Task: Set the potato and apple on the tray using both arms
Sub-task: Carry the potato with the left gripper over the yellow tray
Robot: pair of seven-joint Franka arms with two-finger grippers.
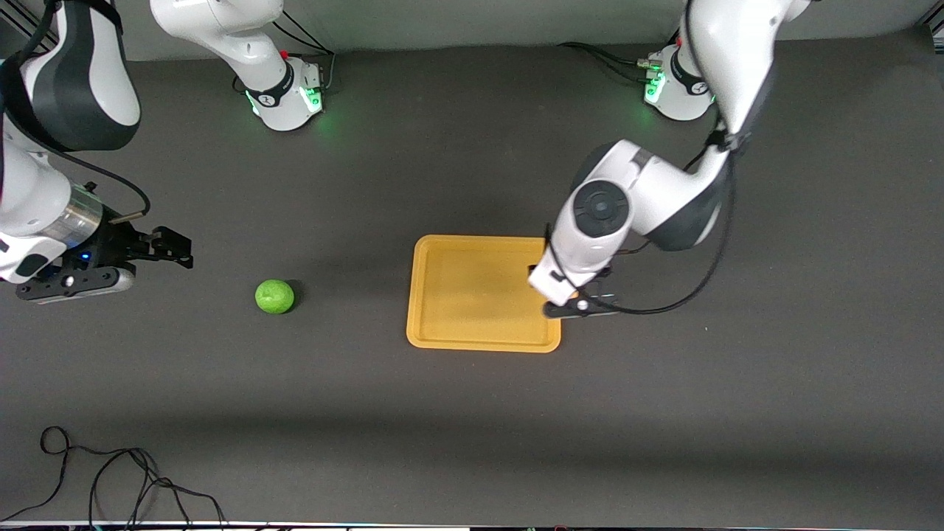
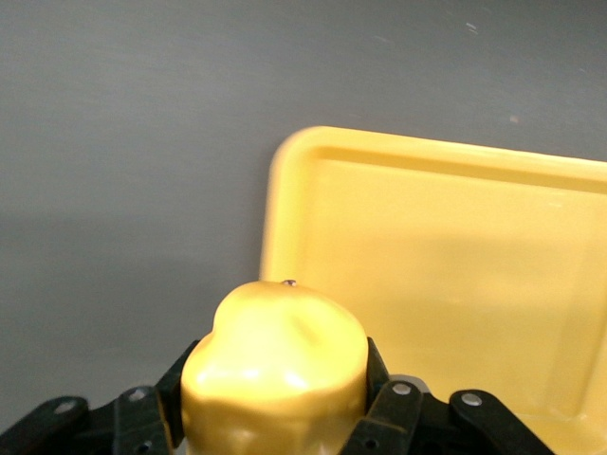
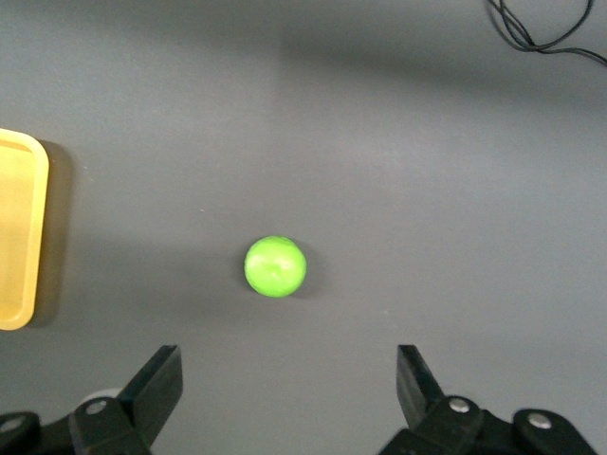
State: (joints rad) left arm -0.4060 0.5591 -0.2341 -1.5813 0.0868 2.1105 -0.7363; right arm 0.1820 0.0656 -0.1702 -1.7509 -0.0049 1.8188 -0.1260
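Note:
The pale yellow potato sits between the black fingers of my left gripper, which is shut on it. That gripper hangs over the edge of the orange-yellow tray toward the left arm's end; in the front view the wrist hides the potato. The tray spreads out below the potato. The green apple rests on the table between the tray and the right arm's end. My right gripper hovers open and empty beside the apple, its fingers wide apart.
A loose black cable lies on the table near the front camera at the right arm's end, and the cable shows in the right wrist view. The arm bases stand along the table's edge farthest from the front camera.

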